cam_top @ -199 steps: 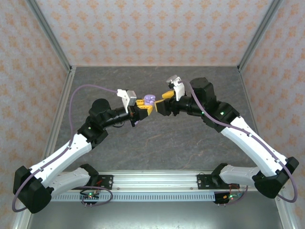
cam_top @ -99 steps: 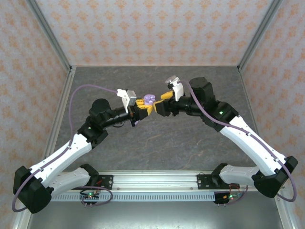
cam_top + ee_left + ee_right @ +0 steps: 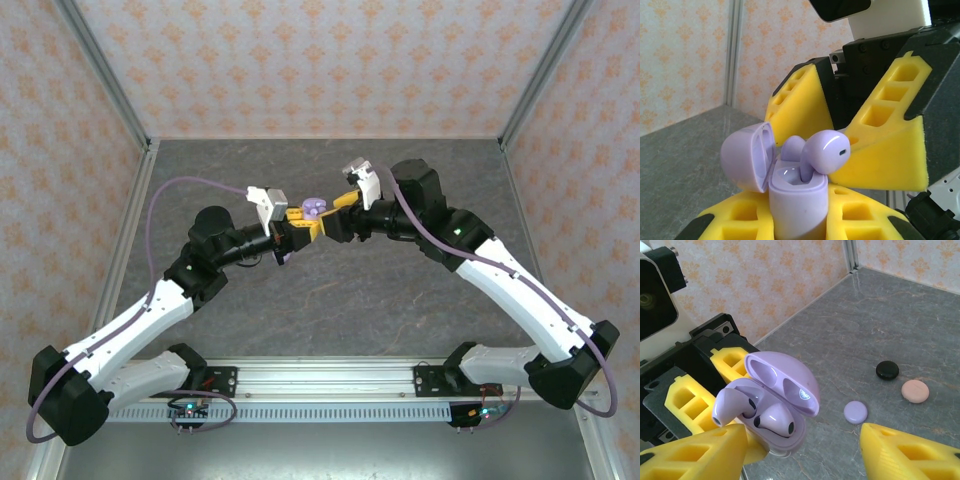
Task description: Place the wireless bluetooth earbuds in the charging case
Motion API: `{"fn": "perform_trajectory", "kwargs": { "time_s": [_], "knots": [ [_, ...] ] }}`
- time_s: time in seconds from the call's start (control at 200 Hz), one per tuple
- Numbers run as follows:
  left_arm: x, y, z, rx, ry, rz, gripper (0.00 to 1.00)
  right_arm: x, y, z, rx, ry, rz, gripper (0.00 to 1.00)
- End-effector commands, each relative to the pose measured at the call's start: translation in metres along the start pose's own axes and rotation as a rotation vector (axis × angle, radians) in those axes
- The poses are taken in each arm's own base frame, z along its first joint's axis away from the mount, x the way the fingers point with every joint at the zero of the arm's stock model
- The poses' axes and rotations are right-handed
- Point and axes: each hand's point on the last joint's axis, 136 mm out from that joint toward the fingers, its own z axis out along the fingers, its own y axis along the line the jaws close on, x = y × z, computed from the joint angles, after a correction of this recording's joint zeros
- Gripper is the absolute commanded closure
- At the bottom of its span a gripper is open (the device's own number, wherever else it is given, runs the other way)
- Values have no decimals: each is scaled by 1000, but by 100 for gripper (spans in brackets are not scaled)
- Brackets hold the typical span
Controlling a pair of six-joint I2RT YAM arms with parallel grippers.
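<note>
My left gripper [image 3: 799,222] is shut on the lilac charging case [image 3: 797,200], holding it upright above the table with its lid [image 3: 747,155] swung open. One lilac earbud [image 3: 777,422] lies seated in the case. A second earbud [image 3: 732,405] sticks up tilted, its stem partly in the other slot and its head against one yellow finger [image 3: 695,455] of my right gripper. The right gripper [image 3: 802,455] stands open, its fingers wide apart on either side of the case. From above, the two grippers [image 3: 297,222] [image 3: 335,208] meet at the case [image 3: 313,207] mid-table.
On the grey tabletop [image 3: 890,315] below lie three small round discs: black [image 3: 887,370], pink [image 3: 915,391] and lilac [image 3: 855,412]. Patterned walls and metal posts [image 3: 110,70] enclose the table on three sides.
The right arm has edged slightly left, toward the left gripper and the case. The left arm and the case have barely moved.
</note>
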Motion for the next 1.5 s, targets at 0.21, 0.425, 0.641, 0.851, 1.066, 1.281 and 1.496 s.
{"fn": "perform_trajectory", "kwargs": {
  "time_s": [0.21,0.425,0.641,0.851,1.066,1.281,1.496],
  "knots": [
    [-12,-7,1,19,-33,33,98,-20,9,-3,-35,-49,-11,37],
    [-11,-7,0,21,-32,31,98,-24,11,-3,-47,-55,-14,34],
    [-10,-7,-1,19,-31,30,98,-24,12,-2,-53,-55,-14,33],
    [-11,-8,-2,16,-36,33,98,-30,21,-15,-87,-90,-25,28],
    [-15,-12,-4,35,-50,41,98,-42,18,-42,-165,-182,56,12],
    [-17,-18,-4,63,-58,44,98,-32,23,-25,-278,-113,133,6],
    [-19,-19,-4,71,-58,43,98,-27,25,-8,-351,-50,175,10]
  ]
}}
